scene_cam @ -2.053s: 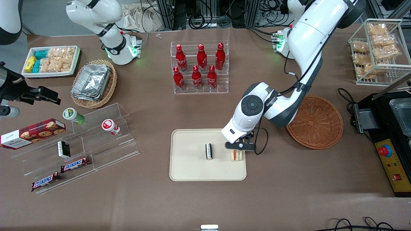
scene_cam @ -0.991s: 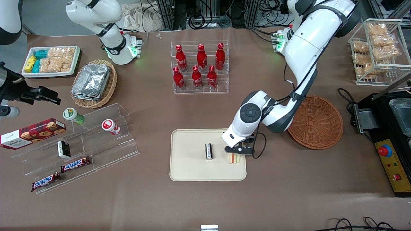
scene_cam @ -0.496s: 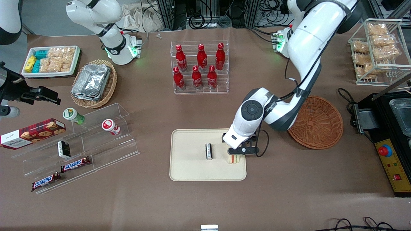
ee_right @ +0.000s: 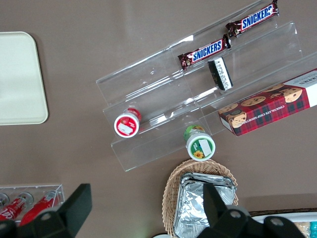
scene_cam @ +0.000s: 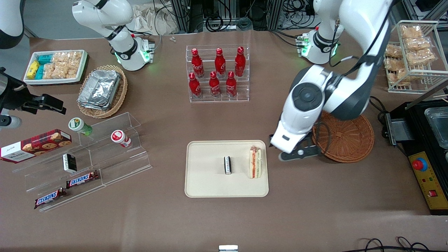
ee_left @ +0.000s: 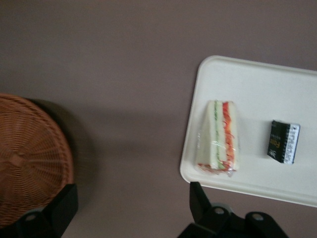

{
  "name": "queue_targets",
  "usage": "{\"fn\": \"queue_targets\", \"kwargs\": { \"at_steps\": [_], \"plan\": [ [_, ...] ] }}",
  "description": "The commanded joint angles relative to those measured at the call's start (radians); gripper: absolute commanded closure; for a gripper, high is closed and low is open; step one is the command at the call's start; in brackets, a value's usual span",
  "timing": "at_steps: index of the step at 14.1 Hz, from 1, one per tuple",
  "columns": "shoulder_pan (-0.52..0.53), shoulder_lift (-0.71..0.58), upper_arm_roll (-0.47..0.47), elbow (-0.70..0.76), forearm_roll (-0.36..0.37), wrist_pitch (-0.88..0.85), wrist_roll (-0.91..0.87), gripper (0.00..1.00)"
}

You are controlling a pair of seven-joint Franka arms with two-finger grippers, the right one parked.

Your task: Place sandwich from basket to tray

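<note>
**Sandwich rests on tray as left arm lifts clear**

The tray (scene_cam: 210,185) lay near the front camera at table centre, with the empty basket (scene_cam: 346,134) at its three o'clock, the two apart. The left gripper (scene_cam: 297,154) hung above the bare table between them, holding nothing, its fingers (ee_left: 200,198) spread wide. The sandwich (scene_cam: 255,162) stood on edge inside the tray's three-o'clock rim, filling stripes facing up, just beside that rim. A small black-and-white packet (scene_cam: 228,165) sat at the sandwich's nine o'clock, clear of it. Judged from this layout, the placement looked finished; the retreat would go best straight up and toward the basket, so the trailing cable near the wrist could not brush the sandwich and tip it over the low rim.
</note>
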Motion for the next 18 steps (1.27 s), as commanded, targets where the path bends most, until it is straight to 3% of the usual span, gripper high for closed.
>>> {"fn": "queue_targets", "kwargs": {
  "at_steps": [1,3,5,7,10,12,16,18],
  "plan": [
    [0.097,-0.138,-0.003,-0.068,-0.037,-0.053,0.129,0.0],
    [0.182,-0.218,-0.002,-0.132,-0.165,-0.043,0.154,0.0],
    [0.234,-0.305,-0.002,-0.236,-0.184,-0.001,0.216,0.0],
    [0.288,-0.391,0.006,-0.392,-0.198,0.145,0.302,0.0],
    [0.358,-0.439,0.026,-0.467,-0.303,0.192,0.497,0.0],
    [0.415,-0.43,0.03,-0.427,-0.322,0.153,0.633,0.0],
    [0.471,-0.273,0.03,-0.126,-0.305,-0.158,0.637,0.0],
    [0.474,-0.234,0.032,-0.068,-0.301,-0.206,0.619,0.0]
  ]
}}
